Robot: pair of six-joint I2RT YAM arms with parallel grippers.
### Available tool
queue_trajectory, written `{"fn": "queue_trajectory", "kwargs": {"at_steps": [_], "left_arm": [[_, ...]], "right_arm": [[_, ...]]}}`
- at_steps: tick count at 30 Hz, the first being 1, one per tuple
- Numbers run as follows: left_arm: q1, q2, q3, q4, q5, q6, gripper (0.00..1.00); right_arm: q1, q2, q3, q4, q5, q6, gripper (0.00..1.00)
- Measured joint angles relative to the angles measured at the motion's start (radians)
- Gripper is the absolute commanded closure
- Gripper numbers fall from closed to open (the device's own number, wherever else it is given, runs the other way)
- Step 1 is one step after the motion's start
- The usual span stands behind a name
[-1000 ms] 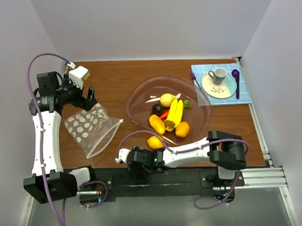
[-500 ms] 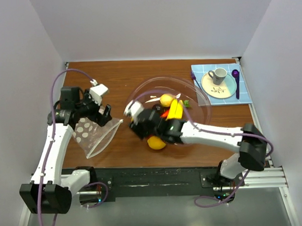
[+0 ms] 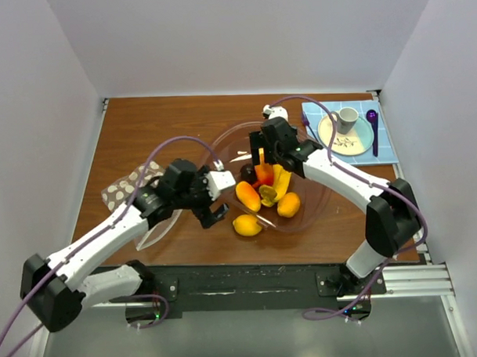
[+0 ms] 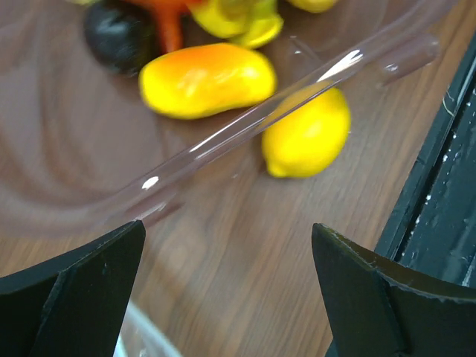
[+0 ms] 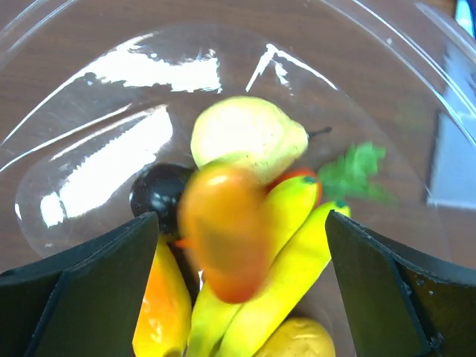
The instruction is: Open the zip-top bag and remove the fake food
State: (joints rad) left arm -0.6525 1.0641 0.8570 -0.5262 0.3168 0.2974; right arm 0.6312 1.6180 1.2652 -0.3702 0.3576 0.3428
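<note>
Both arms have swung since 0.5 s ago. The left gripper (image 3: 215,213) has left the zip-top bag (image 3: 121,190) and come right to the near-left rim of the clear bowl (image 3: 226,151). The right gripper (image 3: 259,160) has crossed from that rim to the bowl's far half.

The bowl sits mid-way across the wooden table (image 3: 158,126). The bag lies flat to its left, partly under the left arm (image 3: 107,234), polka-dot side showing. A blue mat (image 3: 386,146) at the far right corner carries a plate (image 3: 343,143), a cup (image 3: 346,117) and a purple spoon (image 3: 373,131).

The fake food (image 3: 278,189) is heaped in the bowl: bananas (image 5: 297,245), a mango (image 3: 248,195), a pear (image 5: 249,134), a dark plum (image 5: 156,195) and a carrot's green top (image 5: 357,175). 1 lemon (image 3: 246,224) lies on the table just outside the near rim.

The left fingers stand wide apart with nothing between them, above the lemon and the rim. The right fingers are wide too. A blurred orange piece (image 5: 223,230) shows between them, touching neither.
</note>
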Motion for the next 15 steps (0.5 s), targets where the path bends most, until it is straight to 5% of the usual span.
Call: {"fn": "queue_trajectory", "kwargs": {"at_steps": [7,15], "left_arm": [[-0.16,0.164,-0.012,0.109,-0.075,0.009,0.0],[-0.205,0.259,-0.02,0.148,-0.08,0.033,0.0]], "right_arm": [[-0.005,-0.184,-0.029,-0.038,0.012,0.054,0.01],[-0.011,-0.435,-0.093,-0.067,0.055,0.092,0.01]]}}
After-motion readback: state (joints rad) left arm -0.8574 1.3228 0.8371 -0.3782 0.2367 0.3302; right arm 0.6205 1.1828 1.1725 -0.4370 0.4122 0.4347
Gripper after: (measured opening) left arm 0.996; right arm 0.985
